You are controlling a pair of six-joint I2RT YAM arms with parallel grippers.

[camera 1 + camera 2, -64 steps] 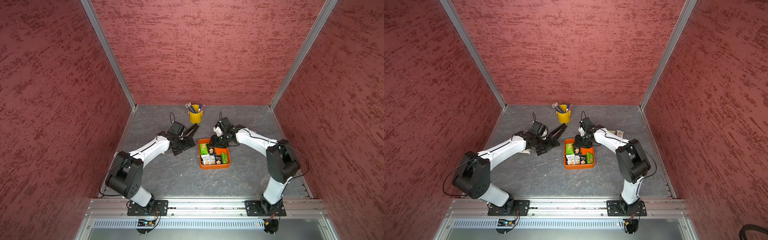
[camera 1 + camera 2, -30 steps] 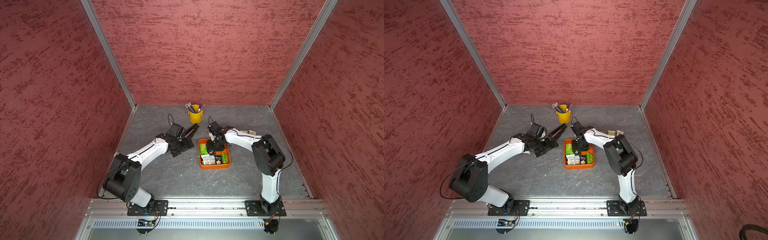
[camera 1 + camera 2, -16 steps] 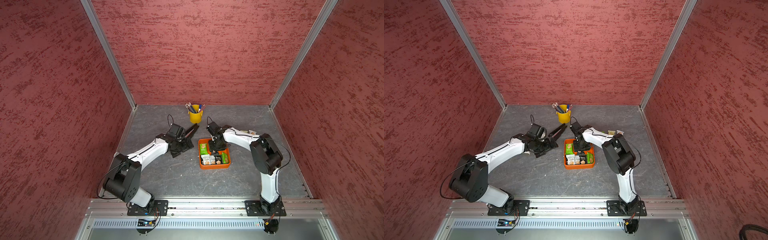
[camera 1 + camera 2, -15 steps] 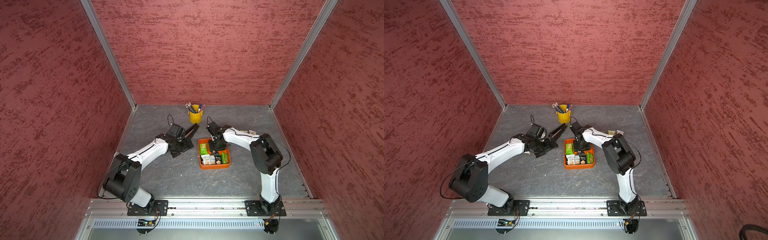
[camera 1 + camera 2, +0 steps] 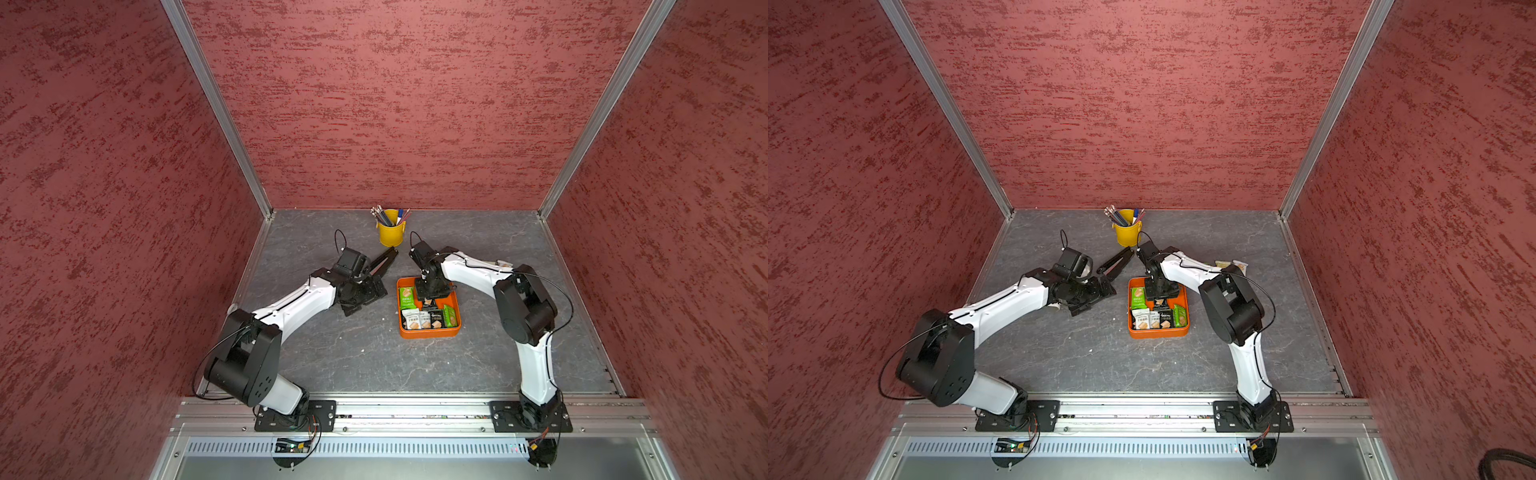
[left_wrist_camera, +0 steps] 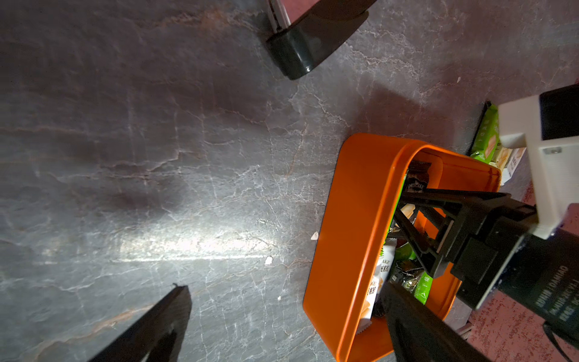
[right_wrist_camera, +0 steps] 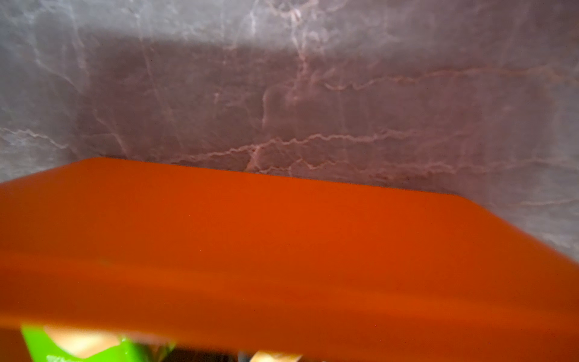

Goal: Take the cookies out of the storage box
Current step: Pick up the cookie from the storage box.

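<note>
The orange storage box lies mid-table with several cookies in it, green, cream and black. My right gripper reaches down into its far half. In the left wrist view its fingers stand partly apart among the packets inside the box; whether they press one I cannot tell. The right wrist view shows the table top, the blurred orange wall and a green packet. My left gripper is open beside the box's left wall, holding nothing.
A yellow pen bucket stands at the back. A black folded tool lies between it and the left arm. Two packets lie on the table beyond the box, by the right arm.
My right arm has swung in and lowered its gripper from the box's far edge into the box, and its fingers are about as far apart as before. The left arm has hardly moved.
</note>
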